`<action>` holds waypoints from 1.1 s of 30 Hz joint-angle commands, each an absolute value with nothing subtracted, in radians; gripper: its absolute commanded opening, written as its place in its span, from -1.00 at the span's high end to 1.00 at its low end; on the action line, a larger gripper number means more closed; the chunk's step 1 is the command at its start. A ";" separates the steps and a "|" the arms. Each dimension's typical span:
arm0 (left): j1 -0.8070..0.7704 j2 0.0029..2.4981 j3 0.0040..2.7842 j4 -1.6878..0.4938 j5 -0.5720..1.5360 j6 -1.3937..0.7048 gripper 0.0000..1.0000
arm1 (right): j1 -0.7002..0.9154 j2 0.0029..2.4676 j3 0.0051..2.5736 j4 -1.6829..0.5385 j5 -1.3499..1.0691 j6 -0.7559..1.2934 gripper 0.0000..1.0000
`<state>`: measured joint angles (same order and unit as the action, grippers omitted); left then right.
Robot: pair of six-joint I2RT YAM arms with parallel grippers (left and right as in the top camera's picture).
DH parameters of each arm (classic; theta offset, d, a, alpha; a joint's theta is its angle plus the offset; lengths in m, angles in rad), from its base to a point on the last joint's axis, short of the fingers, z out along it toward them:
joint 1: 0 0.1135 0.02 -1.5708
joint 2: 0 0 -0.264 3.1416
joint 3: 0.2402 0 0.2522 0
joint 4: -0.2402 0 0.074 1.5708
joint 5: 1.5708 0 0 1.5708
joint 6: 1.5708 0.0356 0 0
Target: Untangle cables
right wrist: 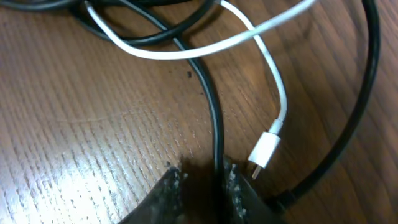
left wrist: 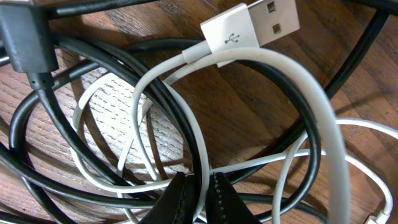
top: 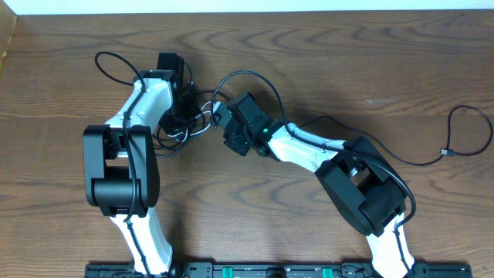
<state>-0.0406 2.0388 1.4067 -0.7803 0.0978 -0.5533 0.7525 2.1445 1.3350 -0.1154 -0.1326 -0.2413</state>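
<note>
The cables [top: 197,117] lie tangled on the wooden table between my two grippers. My left gripper [top: 187,108] sits at the tangle's left; in its wrist view the left gripper [left wrist: 200,194] is shut on a white cable [left wrist: 323,124], with a black cable [left wrist: 186,124] pressed alongside. The white USB plug [left wrist: 249,25] lies at the top. My right gripper [top: 222,123] is at the tangle's right. In its wrist view the right gripper [right wrist: 202,180] straddles a black cable [right wrist: 215,112] that rests against the right finger, with a gap on the left. A small white plug [right wrist: 264,150] lies beside it.
A thin black cable runs from the tangle to a loop on the table's right side. A black loop [top: 247,75] arches above the right gripper. The table's far edge [top: 247,12] runs along the top.
</note>
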 commanded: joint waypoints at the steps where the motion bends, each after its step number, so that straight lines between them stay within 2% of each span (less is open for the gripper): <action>1: -0.033 2.061 1.404 -0.783 0.070 -0.559 0.76 | 0.755 2.167 1.367 -0.221 -0.112 -0.170 0.84; 3: -0.033 2.061 1.404 -0.783 0.070 -0.559 0.77 | 0.754 2.164 1.420 -0.325 -0.128 -0.156 0.98; 9: -0.033 2.061 1.404 -0.783 0.070 -0.559 0.76 | 0.749 2.164 1.584 -0.649 -0.113 -0.191 0.98; 14: -0.033 2.061 1.404 -0.783 0.070 -0.559 0.76 | 0.746 2.164 1.591 -0.732 -0.093 -0.238 0.98; 20: -0.026 2.061 1.404 -0.783 0.070 -0.559 0.73 | 0.737 2.164 1.591 -0.812 0.089 -0.245 0.98; 21: -0.022 2.061 1.404 -0.783 0.070 -0.559 0.69 | 0.736 2.164 1.591 -0.830 0.104 -0.245 0.98; 23: -0.015 2.061 1.404 -0.783 0.070 -0.559 0.43 | 0.731 2.164 1.591 -0.858 0.106 -0.244 0.98; 24: -0.011 2.061 1.404 -0.783 0.070 -0.559 0.37 | 0.728 2.164 1.591 -0.874 0.105 -0.244 0.98; 33: 0.006 2.061 1.404 -0.783 0.070 -0.559 0.32 | 0.673 2.164 1.591 -1.020 0.110 -0.244 0.98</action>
<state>-0.0078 2.0388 1.4067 -0.7803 0.1059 -0.5545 0.7094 2.1483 1.5848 -0.9733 0.0570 -0.2356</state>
